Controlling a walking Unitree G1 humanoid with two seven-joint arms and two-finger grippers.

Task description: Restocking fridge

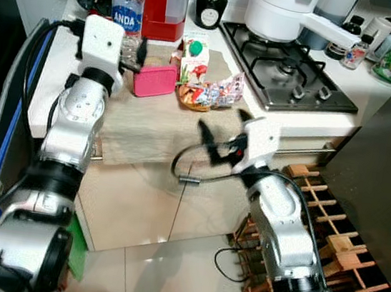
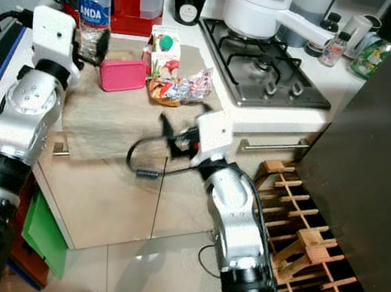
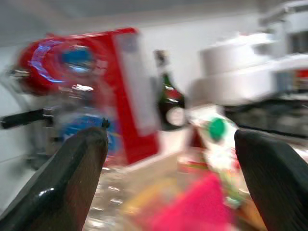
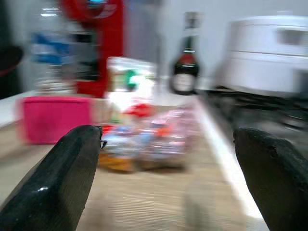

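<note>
Water bottle [image 1: 129, 2] at counter [image 1: 154, 130] back-left corner; lunch box [image 1: 154, 81] before it; juice carton [image 1: 194, 58], snack bag [image 1: 209, 94] right; hob [image 1: 288, 72] rightmost.

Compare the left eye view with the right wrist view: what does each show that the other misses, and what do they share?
Left eye view: the left arm, the right arm, the wooden rack and floor tiles. Right wrist view: the right gripper, open, seen close up. Shared: pink box, snack packets, green bottle, white pot.
</note>
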